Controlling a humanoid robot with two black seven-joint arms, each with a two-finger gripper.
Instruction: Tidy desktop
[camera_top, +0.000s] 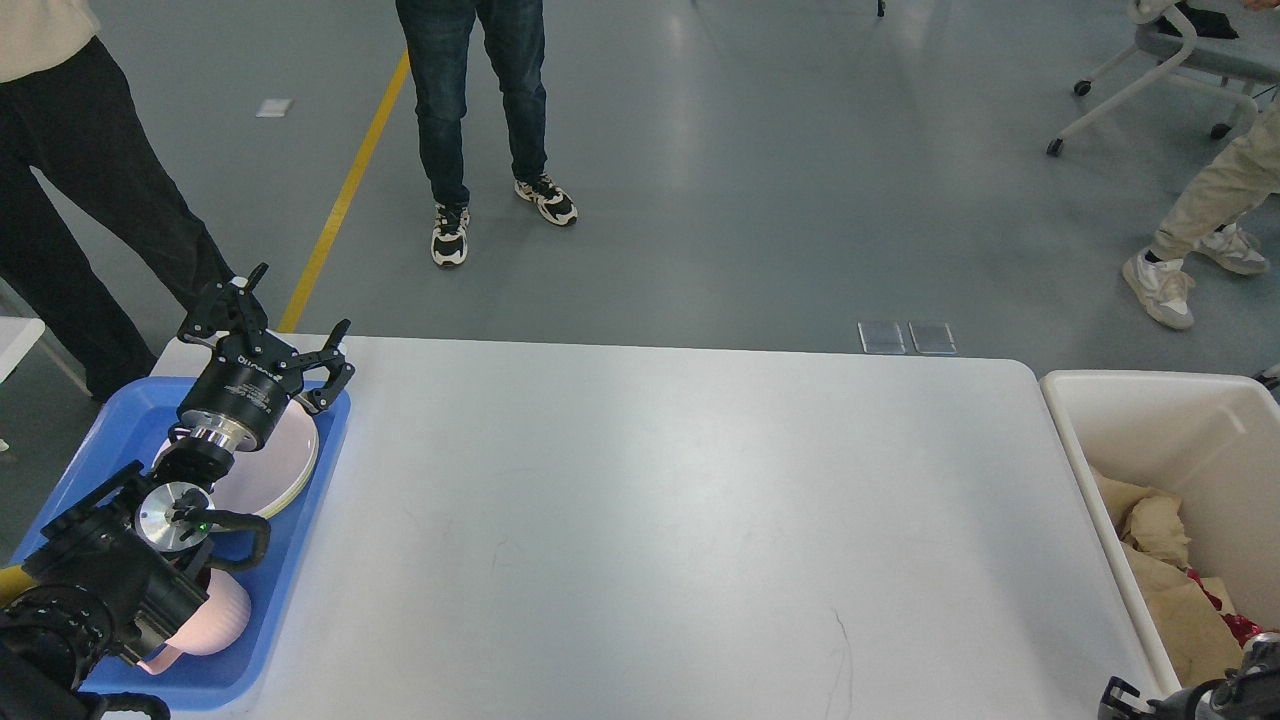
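The desktop (660, 500) is a large white tabletop with rounded corners; nothing lies on its bare surface. My left gripper (290, 320) is open and empty, held above the far end of the blue tray (290, 560) at the table's left edge. In the tray lie a pink plate (270, 470) and a pink bowl (220, 620), partly hidden by my left arm. Only a small dark part of my right arm (1180, 695) shows at the bottom right corner; its fingers cannot be told apart.
A cream bin (1150, 430) with crumpled brown paper (1160, 540) stands at the table's right end. People stand on the floor beyond the table at far left, far centre and far right. A wheeled chair (1170, 60) is at the back right.
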